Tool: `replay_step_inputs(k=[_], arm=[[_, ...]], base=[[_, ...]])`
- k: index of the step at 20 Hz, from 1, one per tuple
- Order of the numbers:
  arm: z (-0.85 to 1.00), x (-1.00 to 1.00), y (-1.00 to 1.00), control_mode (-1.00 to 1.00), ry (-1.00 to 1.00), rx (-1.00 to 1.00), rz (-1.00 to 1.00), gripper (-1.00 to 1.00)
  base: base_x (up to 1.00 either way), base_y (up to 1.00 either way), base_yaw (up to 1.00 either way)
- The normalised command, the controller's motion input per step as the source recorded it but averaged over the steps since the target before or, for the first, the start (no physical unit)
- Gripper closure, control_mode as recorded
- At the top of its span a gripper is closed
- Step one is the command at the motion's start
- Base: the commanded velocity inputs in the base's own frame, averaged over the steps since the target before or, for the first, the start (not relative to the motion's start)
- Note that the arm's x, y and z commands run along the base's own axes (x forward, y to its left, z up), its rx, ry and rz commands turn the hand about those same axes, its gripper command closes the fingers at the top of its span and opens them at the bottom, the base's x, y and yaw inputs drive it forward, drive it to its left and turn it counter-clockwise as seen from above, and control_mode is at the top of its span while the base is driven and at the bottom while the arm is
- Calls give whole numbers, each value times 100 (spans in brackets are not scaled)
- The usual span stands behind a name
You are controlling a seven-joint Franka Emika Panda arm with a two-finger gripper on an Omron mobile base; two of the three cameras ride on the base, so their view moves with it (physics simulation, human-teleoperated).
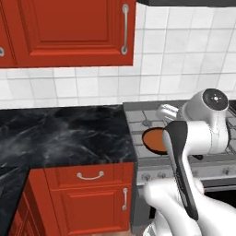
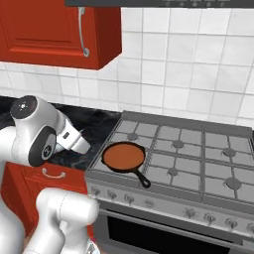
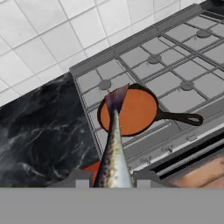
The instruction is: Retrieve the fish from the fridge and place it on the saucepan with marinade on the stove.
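One fish clamped between jaws, tail over saucepan

My arm sits left of the stove; saucepan with marinade on front-left grate, handle toward knobs

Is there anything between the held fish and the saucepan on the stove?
Nothing: in the hand view, the fish hangs over the saucepan with only air between; its tail overlaps the marinade.
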Motion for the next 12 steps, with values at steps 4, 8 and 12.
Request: replay_step_inputs(k=[4,8,12], arm=[[0,0,0,100,0,0,0,100],[0,0,0,100,0,0,0,100],[0,0,0,100,0,0,0,100]], base=[[68,-22,0],[41,-49,0],[44,-38,0]])
